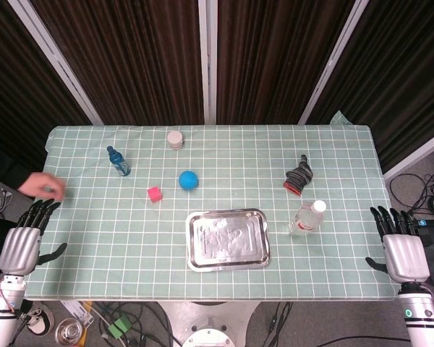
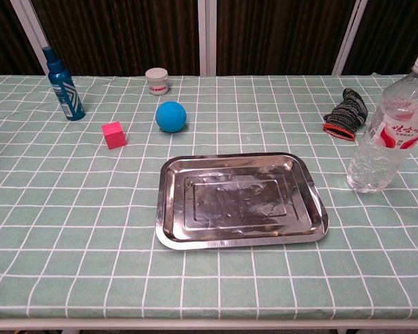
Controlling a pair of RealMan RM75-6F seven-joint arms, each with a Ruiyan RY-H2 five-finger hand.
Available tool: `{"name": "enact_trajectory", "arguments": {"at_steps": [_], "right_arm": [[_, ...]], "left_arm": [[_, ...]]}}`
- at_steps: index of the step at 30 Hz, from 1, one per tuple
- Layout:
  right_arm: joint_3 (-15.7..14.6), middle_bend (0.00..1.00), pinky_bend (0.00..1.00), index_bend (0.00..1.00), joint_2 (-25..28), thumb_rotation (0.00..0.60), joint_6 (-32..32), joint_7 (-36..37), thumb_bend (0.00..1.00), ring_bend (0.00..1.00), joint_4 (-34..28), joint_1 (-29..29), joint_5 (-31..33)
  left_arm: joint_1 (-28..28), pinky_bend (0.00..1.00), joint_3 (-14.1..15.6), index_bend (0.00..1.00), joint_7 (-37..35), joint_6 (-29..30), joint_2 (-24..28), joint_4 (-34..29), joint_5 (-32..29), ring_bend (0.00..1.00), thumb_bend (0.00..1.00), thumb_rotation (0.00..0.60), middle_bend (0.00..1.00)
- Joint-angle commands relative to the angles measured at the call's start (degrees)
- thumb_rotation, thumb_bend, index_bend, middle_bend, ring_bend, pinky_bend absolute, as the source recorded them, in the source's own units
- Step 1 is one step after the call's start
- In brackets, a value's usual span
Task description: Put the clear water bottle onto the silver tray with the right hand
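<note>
The clear water bottle (image 1: 307, 217) stands upright just right of the silver tray (image 1: 228, 239). The right hand (image 1: 401, 246) and left hand (image 1: 25, 238) hang beside the table (image 1: 94, 217), fingers spread, holding nothing.

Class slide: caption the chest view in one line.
Clear water bottle stands upright on the checked cloth, right of the empty silver tray.

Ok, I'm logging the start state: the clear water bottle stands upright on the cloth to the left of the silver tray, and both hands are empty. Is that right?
Not quite. The clear water bottle stands upright to the right of the silver tray, not the left; the chest view shows it. Left hand and right hand are empty, in the head view.
</note>
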Motion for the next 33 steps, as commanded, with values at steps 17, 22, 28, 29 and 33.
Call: {"name": "enact_trajectory", "arguments": {"at_steps": [17, 22, 28, 29, 33], "right_arm": [[1.44, 0.08, 0.0, 0.0, 0.45, 0.6, -8.71, 49.64, 0.0, 0.0, 6.01, 2.13, -5.74], [2.65, 0.09, 0.0, 0.0, -2.09, 0.6, -13.01, 79.5, 0.0, 0.0, 12.79, 4.91, -7.26], [1.36, 0.1, 0.0, 0.0, -5.85, 0.6, -17.9, 88.67, 0.0, 0.0, 22.57, 10.11, -11.77], [1.12, 0.1, 0.0, 0.0, -6.45, 0.6, -18.42, 89.28, 0.0, 0.0, 23.72, 10.84, -12.37], [0.62, 0.1, 0.0, 0.0, -9.58, 0.6, -20.16, 90.57, 0.0, 0.0, 27.59, 13.65, -13.63]], "left_arm": [[-0.3, 0.19, -0.51, 0.16, 0.05, -0.37, -0.32, 0.37, -0.72, 0.09, 0.23, 0.6, 0.18], [-0.2, 0.19, -0.37, 0.16, -0.8, -0.9, -1.08, 2.06, -1.27, 0.09, 0.23, 0.6, 0.18], [-0.53, 0.19, -0.62, 0.16, -1.37, -1.1, -1.26, 3.13, -1.23, 0.09, 0.23, 0.6, 0.18], [-0.57, 0.19, -0.7, 0.16, -1.49, -1.13, -1.27, 3.26, -1.29, 0.09, 0.23, 0.6, 0.18], [-0.63, 0.19, -0.6, 0.16, -1.57, -1.44, -1.18, 3.87, -1.38, 0.09, 0.23, 0.6, 0.18]]}}
